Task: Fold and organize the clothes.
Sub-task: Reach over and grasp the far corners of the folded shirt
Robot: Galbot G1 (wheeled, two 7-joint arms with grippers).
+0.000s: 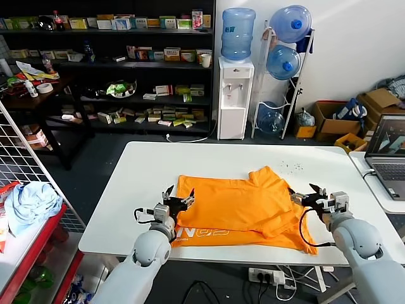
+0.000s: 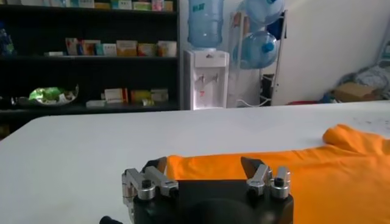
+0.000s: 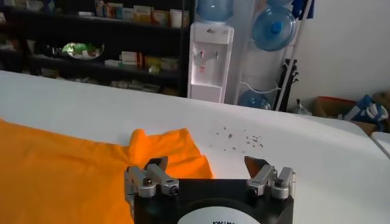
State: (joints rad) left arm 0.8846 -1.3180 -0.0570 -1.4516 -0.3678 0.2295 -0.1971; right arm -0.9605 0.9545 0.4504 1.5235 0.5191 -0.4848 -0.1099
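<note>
White table, folded orange T-shirt

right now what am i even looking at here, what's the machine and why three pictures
It is a robot with two arms, each ending in a claw. One picture comes from its head, looking down at a white table; the other two come from cameras on each wrist. On the table lies an orange T-shirt, partly folded, white lettering showing at its near edge. The left claw sits open at the shirt's left edge, the right claw open at its right edge. Neither holds anything.
</note>
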